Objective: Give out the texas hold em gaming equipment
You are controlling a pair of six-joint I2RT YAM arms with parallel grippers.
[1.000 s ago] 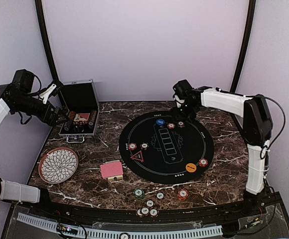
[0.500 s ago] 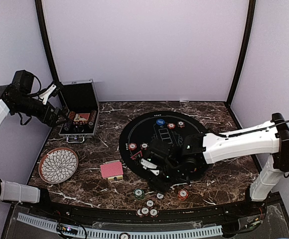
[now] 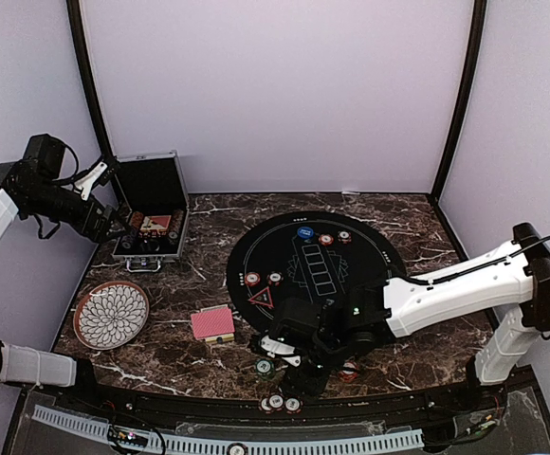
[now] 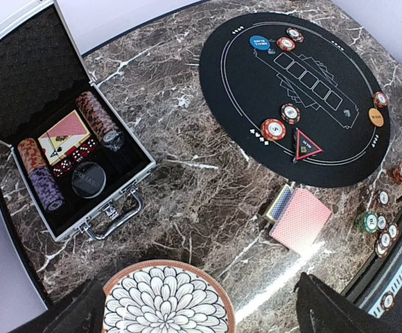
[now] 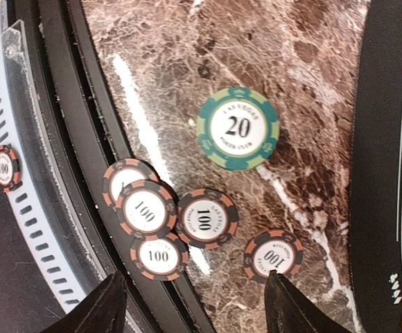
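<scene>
High rear overview, 2 downward wrists, shared chips (image 5: 205, 218)

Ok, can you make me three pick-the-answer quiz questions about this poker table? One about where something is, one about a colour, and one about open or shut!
1. Where is the red triangle? A on the floor; B on the black mat; C in a cup.
2. What colour is the chip marked 20? A green; B blue; C yellow.
3. The silver case is: A shut; B open; C upside down.

Answers: 1 B, it lies flat on the mat. 2 A, its rim is green. 3 B, the lid is up and the chips inside show.
</scene>
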